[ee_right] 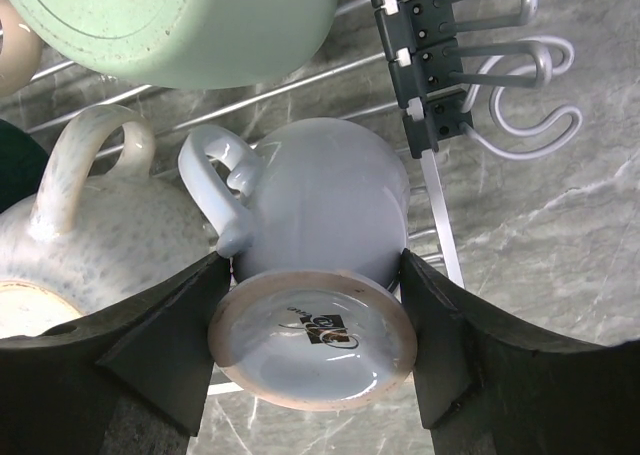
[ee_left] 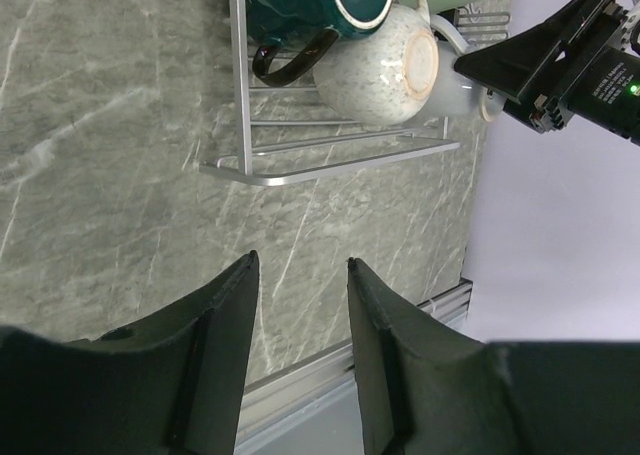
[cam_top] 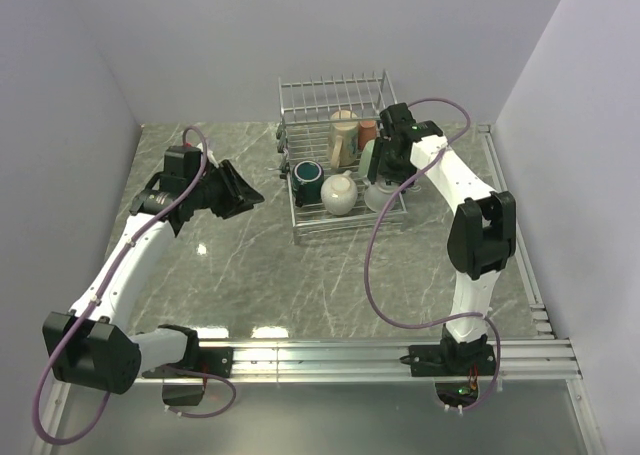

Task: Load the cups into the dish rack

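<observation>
The dish rack (cam_top: 300, 106) stands at the back middle of the table. In it are a tall cream mug (cam_top: 343, 135), a reddish-brown mug (cam_top: 368, 131), a dark teal mug (cam_top: 307, 173), a beige mug (cam_top: 338, 193) and a light green mug (ee_right: 180, 25). My right gripper (ee_right: 312, 260) is opening around the pale blue-white mug (ee_right: 320, 205), which is upside down at the rack's front right corner, handle toward the beige mug (ee_right: 90, 225). My left gripper (ee_left: 300, 263) is open and empty above the table, left of the rack (ee_left: 330, 165).
White and grey walls close the table on three sides. An aluminium rail (cam_top: 380, 355) runs along the near edge. White wire hooks (ee_right: 530, 85) hang on the rack's right side. The right arm's cable (cam_top: 375, 265) loops over the table in front of the rack.
</observation>
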Robot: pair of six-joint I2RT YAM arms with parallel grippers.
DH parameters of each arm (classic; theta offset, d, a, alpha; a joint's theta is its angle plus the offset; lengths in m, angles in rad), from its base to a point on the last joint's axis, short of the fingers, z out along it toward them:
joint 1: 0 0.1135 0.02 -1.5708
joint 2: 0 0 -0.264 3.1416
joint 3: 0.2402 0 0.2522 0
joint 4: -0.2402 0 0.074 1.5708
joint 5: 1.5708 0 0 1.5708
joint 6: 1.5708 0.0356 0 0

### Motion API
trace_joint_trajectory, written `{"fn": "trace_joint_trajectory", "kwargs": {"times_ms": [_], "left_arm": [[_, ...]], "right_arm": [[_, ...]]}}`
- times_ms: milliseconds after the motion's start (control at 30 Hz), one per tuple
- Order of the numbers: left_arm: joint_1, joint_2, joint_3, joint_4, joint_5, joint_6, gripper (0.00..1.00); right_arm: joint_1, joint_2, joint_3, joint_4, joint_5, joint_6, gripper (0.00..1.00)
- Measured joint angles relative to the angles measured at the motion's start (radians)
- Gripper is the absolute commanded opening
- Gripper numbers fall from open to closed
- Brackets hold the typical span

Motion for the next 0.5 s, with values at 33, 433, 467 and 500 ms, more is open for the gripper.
{"fn": "trace_joint_trajectory", "kwargs": {"times_ms": [33,433,467,500], "left_arm": [[0.000,0.000,0.000,-0.001,0.000,0.000,0.46],[0.000,0.008,0.002,-0.009,0.000,0.004,0.45],[0.000,0.010,0.004,-0.011,0.000,0.006,0.45],[0.000,0.011,0.006,-0.015,0.000,0.008,0.45]], "right_arm": [[0.000,0.001,0.000,0.001,0.000,0.000,0.76],[0.002,0.010,0.002,0.017,0.004,0.003,0.93],[0.002,0.010,0.002,0.016,0.006,0.003,0.93],[0.002,0.010,0.002,0.015,0.008,0.003,0.94]]}}
